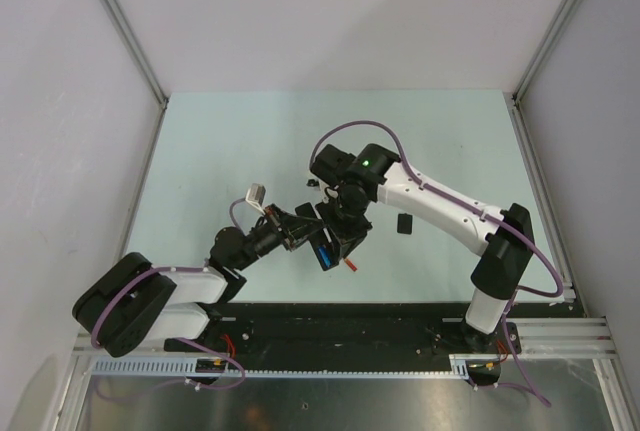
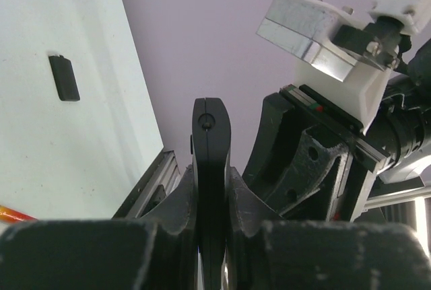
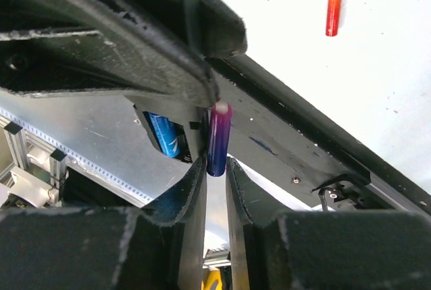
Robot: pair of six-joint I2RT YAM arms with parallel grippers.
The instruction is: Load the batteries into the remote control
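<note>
My left gripper (image 2: 212, 202) is shut on the remote control (image 2: 211, 162), a slim black bar seen edge-on and held up off the table (image 1: 230, 151). A bright blue battery (image 3: 165, 135) lies in its open bay. A dark bluish battery (image 3: 217, 138) stands with its top against the remote and its lower end between the tips of my right gripper (image 3: 215, 169). Those jaws are slightly parted around it. A red-orange battery (image 3: 335, 9) lies loose on the table. In the top view both grippers meet at the remote (image 1: 324, 251).
A small black rectangular cover (image 2: 64, 78) lies flat on the table right of the grippers, also in the top view (image 1: 405, 224). The black base rail (image 1: 330, 326) runs along the near edge. Grey walls enclose the table on three sides.
</note>
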